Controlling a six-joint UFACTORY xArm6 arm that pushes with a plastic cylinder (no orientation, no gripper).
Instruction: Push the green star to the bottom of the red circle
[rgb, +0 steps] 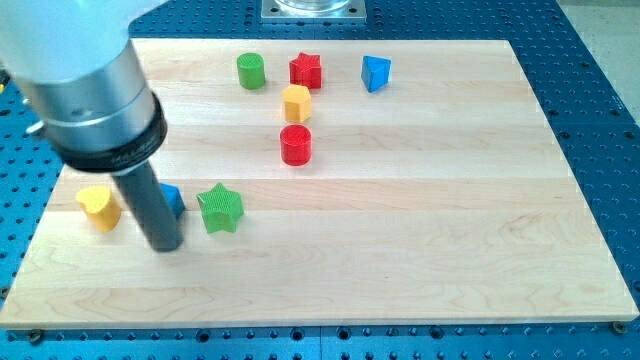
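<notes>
One push is all this is needing: my tip (165, 246) is sitting just left of the green star (220, 208), so I'm aiming right and slightly far, toward the bench (420, 250) spot just near-side of the red circle (296, 144). No claw here, just a rod. The star's lying flat, no real long axis.
</notes>
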